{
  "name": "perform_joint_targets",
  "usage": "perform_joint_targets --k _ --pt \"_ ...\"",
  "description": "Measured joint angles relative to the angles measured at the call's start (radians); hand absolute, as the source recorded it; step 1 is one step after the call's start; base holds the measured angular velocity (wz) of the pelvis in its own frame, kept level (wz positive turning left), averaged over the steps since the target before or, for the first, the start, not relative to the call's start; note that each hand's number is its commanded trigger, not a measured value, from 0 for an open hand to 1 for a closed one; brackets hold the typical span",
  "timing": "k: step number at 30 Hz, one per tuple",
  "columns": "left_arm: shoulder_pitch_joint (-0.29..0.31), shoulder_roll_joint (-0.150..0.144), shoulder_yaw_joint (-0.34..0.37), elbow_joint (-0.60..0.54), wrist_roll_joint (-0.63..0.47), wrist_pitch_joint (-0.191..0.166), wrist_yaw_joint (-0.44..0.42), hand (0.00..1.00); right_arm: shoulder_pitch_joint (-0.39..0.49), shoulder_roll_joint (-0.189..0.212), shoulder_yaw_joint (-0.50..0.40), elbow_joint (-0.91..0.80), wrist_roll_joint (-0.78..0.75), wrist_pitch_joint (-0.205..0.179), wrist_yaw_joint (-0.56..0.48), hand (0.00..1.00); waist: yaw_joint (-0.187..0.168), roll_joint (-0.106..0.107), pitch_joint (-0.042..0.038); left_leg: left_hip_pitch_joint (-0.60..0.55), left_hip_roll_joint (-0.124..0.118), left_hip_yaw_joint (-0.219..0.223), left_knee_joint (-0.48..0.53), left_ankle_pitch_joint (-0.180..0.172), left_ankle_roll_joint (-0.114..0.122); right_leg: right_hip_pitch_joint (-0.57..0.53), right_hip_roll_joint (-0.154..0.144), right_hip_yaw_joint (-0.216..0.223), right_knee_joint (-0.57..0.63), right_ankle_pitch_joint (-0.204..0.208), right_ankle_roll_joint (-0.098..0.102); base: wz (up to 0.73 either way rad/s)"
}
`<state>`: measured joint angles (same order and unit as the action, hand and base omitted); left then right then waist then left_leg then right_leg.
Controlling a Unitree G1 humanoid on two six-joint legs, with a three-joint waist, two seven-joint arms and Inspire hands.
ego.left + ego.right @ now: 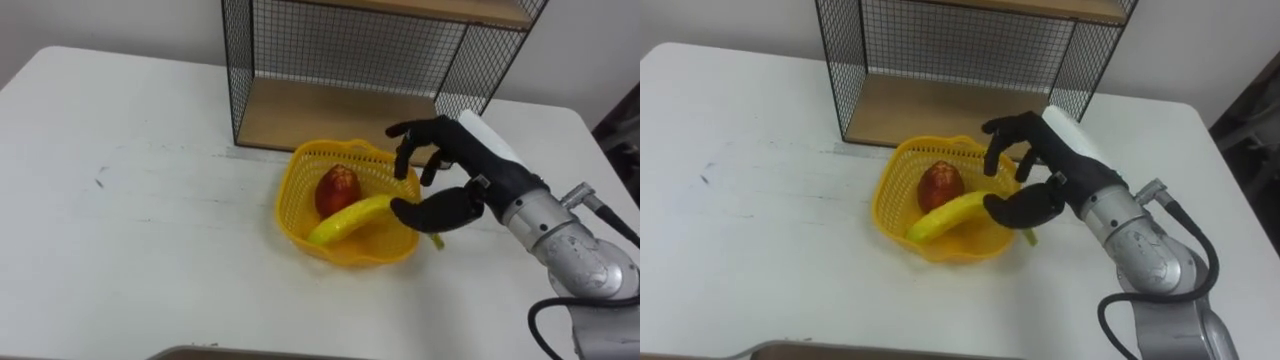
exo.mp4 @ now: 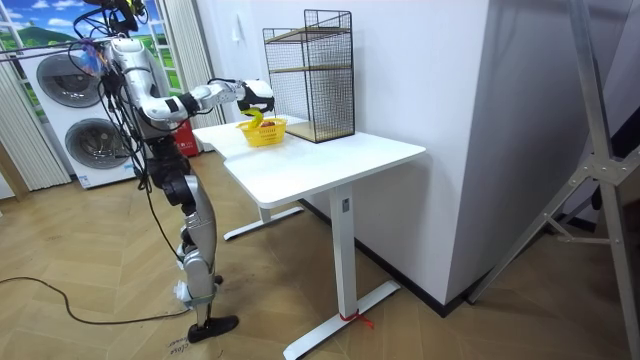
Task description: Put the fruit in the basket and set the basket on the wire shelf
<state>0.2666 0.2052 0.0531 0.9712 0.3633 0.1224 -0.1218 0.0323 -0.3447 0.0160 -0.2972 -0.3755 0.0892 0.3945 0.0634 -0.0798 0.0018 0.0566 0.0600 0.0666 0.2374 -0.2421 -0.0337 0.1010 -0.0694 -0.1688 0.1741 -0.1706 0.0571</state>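
No writing, number or sign can be read; basket point(image 1: 287, 208), wire shelf point(image 1: 236, 72) and table point(image 1: 120, 220) carry no legible marks.

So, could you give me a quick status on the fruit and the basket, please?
Right hand open, at basket right rim. Red fruit and banana in basket; basket on table, before wire shelf. Nothing blocking shelf.

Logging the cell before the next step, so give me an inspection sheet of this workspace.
Surface: white table.
Job's things: yellow basket holds red fruit and banana; wire shelf stands behind it, empty.
Clutter: nothing seen.
Robot hands: right robot hand open, over the basket's right rim.
Cables: only the robot's own.
Surroundings: washing machines, wood floor.
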Motion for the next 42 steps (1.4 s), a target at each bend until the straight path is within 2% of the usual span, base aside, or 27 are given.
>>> perform_joint_targets --k 2,8,14,16,18,23,26,29,32,34,35,36,38,40,42 --pt "0.0 -0.001 0.0 0.0 0.0 0.0 0.0 0.0 0.008 0.0 0.0 0.0 0.0 0.0 0.0 0.0 0.0 0.004 -0.0032 0.0 0.0 0.0 0.0 0.0 0.0 0.0 0.0 0.0 0.0 0.0 0.0 0.0" --pt "0.0 0.0 0.002 0.0 0.0 0.0 0.005 0.0 0.039 0.0 0.0 0.0 0.013 0.0 -0.001 0.0 -0.001 0.005 -0.0039 0.008 0.0 0.0 -0.009 0.0 0.0 0.007 0.0 0.002 0.0 0.0 0.0 0.0" --pt "0.009 0.002 0.002 0.002 -0.02 0.0 0.003 0.0 0.04 0.0 -0.003 0.003 0.024 0.001 -0.013 0.0 -0.005 -0.005 0.0 0.012 0.0 0.0 0.0 0.0 0.0 0.012 0.0 0.002 -0.001 0.0 0.0 0.0" --pt "0.01 0.003 0.003 0.005 -0.021 0.0 0.004 0.0 0.04 0.0 -0.006 0.003 0.026 0.001 -0.015 0.0 -0.004 -0.008 0.0047 0.02 0.0 0.001 -0.002 0.0 0.0 0.017 0.0 0.002 -0.001 0.0 0.0 0.0" --pt "0.01 0.003 0.003 0.018 -0.031 -0.001 0.004 0.0 0.04 0.0 -0.01 0.003 0.026 0.001 -0.016 0.0 -0.005 -0.009 0.0048 0.024 0.0 0.001 -0.004 0.0 0.0 0.021 0.0 0.002 -0.001 0.0 0.0 0.0" --pt "0.009 0.004 0.004 0.074 -0.084 -0.004 0.007 0.0 0.052 0.001 -0.024 0.004 0.104 0.001 -0.037 0.0 -0.009 -0.008 0.0051 0.025 0.0 0.001 0.001 0.0 0.0 0.025 0.0 0.001 -0.001 0.0 0.0 0.01" --pt "0.011 0.005 0.008 0.075 -0.102 -0.005 0.012 0.0 0.068 0.024 -0.061 0.02 0.196 -0.001 -0.072 0.0 -0.009 -0.006 0.0062 0.023 0.0 -0.005 0.002 -0.001 0.0 0.03 0.0 -0.006 0.0 0.0 0.0 0.05" --pt "0.013 0.003 0.033 0.075 -0.146 -0.006 0.014 0.0 0.07 0.042 -0.095 0.083 0.266 -0.005 -0.112 0.0 -0.012 0.002 0.0076 0.022 0.0 -0.008 0.007 -0.002 0.0 0.033 0.0 -0.008 -0.001 0.001 -0.001 0.03" --pt "0.017 -0.001 0.06 0.065 -0.217 -0.006 0.024 0.0 0.085 0.051 -0.121 0.102 0.27 -0.002 -0.167 0.0 -0.017 0.026 0.0032 0.015 0.001 -0.006 0.013 -0.002 0.0 0.029 0.0 -0.005 0.0 0.002 -0.001 0.0" --pt "0.023 -0.002 0.083 0.037 -0.244 -0.012 0.037 0.0 0.086 0.051 -0.125 0.128 0.27 -0.003 -0.212 0.0 -0.033 0.042 -0.0038 0.016 0.001 -0.007 0.014 -0.002 0.0 0.031 0.0 -0.007 0.001 0.002 -0.002 0.0" --pt "0.022 -0.002 0.09 0.03 -0.254 -0.014 0.041 0.0 0.086 0.051 -0.126 0.133 0.27 -0.003 -0.22 0.0 -0.034 0.046 -0.0047 0.016 0.001 -0.007 0.014 -0.001 0.0 0.031 0.0 -0.007 0.001 0.002 -0.001 0.0" --pt "0.021 -0.004 0.106 0.013 -0.277 -0.021 0.048 0.0 0.086 0.05 -0.131 0.146 0.282 -0.003 -0.235 0.0 -0.037 0.054 -0.0048 0.017 0.001 -0.007 0.015 -0.001 0.0 0.031 0.0 -0.006 0.003 0.002 -0.001 0.0" --pt "0.021 -0.007 0.145 -0.039 -0.316 -0.027 0.055 0.0 0.087 0.05 -0.151 0.176 0.311 -0.006 -0.254 0.0 -0.037 0.058 -0.0038 0.02 0.001 -0.007 0.014 -0.001 0.0 0.029 -0.001 -0.002 0.009 0.001 -0.001 0.0" --pt "0.03 -0.02 0.207 -0.141 -0.364 -0.043 0.084 0.0 0.091 0.05 -0.179 0.192 0.359 -0.006 -0.287 0.0 -0.037 0.055 -0.0018 0.02 0.001 -0.005 0.015 -0.001 0.0 0.03 -0.001 -0.002 0.008 0.001 -0.001 0.0" --pt "0.03 -0.025 0.224 -0.228 -0.393 -0.049 0.114 0.0 0.105 0.051 -0.197 0.192 0.395 -0.011 -0.321 0.0 -0.036 0.051 -0.0003 0.019 -0.002 -0.011 0.016 -0.001 0.001 0.035 -0.003 -0.009 0.0 0.001 -0.001 0.07"
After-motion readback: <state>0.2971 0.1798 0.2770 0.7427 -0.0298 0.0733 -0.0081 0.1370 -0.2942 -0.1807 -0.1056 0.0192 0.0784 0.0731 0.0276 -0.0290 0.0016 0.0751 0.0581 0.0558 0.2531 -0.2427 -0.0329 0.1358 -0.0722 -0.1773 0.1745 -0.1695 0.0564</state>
